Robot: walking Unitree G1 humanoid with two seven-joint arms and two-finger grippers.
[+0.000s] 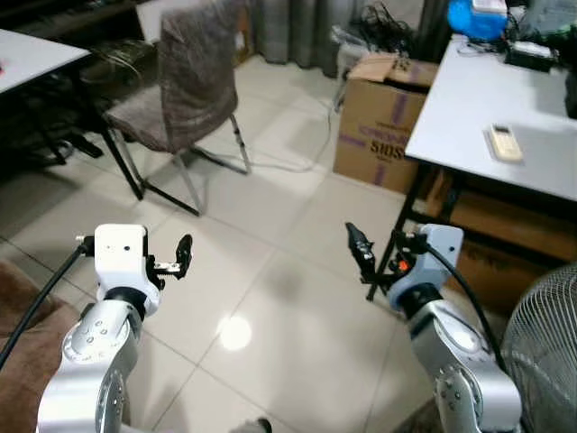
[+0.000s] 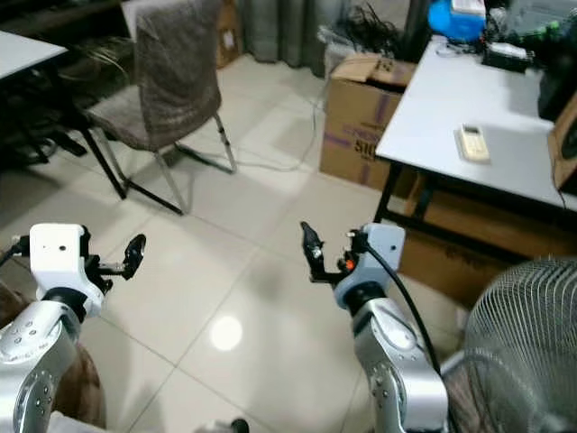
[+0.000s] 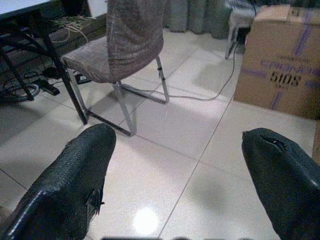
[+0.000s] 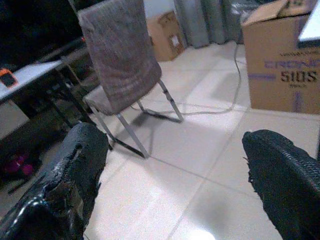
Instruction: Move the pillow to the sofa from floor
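Both arms are raised in front of me over a glossy tiled floor [image 1: 270, 298]. My left gripper [image 1: 183, 255] is held out at the left, its two black fingers [image 3: 75, 180] spread wide with nothing between them. My right gripper [image 1: 361, 248] hangs near a table leg, fingers [image 4: 70, 175] also wide apart and empty. A patch of brown fabric [image 1: 18, 343] shows at the lower left edge; I cannot tell what it belongs to.
A brown padded chair [image 1: 189, 81] on metal legs stands ahead left. A cardboard box [image 1: 383, 122] sits ahead, beside a white table [image 1: 487, 99] with a remote [image 1: 504, 142]. A fan grille [image 1: 545, 352] is at lower right. A cable [image 1: 288, 167] crosses the floor.
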